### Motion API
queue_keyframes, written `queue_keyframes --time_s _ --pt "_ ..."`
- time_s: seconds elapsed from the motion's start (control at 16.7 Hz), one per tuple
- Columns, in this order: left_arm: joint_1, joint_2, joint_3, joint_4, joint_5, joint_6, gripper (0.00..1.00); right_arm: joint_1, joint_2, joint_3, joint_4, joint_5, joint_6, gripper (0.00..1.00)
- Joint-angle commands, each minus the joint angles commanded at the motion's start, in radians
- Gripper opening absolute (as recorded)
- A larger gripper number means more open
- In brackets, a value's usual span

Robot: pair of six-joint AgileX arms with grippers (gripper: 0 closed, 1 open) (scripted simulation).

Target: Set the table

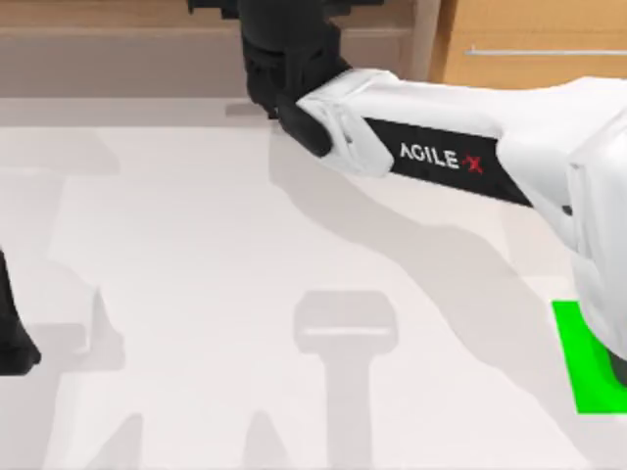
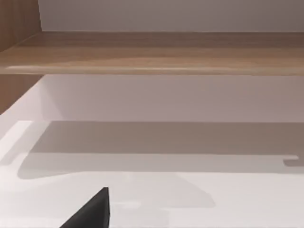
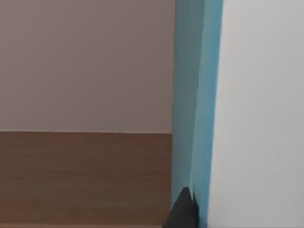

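The right claw is reaching over the far edge of the large flat white surface, into the brown wooden shelf; its black fingertip is lying against one upright blue panel, though whether it is gripping the panel cannot be told. The left claw is sitting at the surface's left edge, its opening likewise unclear. One bright green rectangular patch is showing at the right edge. One light-wood drawer cabinet is standing behind.
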Motion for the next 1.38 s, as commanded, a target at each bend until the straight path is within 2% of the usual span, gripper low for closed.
queue_keyframes --time_s 0.12,0.18,0.72,1.14,1.38 --pt "0.0 0.0 0.0 0.0 0.0 0.0 1.0 0.0 0.0 0.0 0.0 0.0 0.0 0.02" --pt "0.0 0.0 0.0 0.0 0.0 0.0 1.0 0.0 0.0 0.0 0.0 0.0 0.0 0.0" --pt "0.0 0.0 0.0 0.0 0.0 0.0 1.0 0.005 -0.004 -0.003 0.001 0.0 0.002 0.0" --pt "0.0 0.0 0.0 0.0 0.0 0.0 1.0 0.051 -0.125 -0.171 0.036 0.046 0.0 0.0" --pt "0.0 0.0 0.0 0.0 0.0 0.0 1.0 0.057 -0.141 -0.186 0.044 0.051 0.003 0.0"
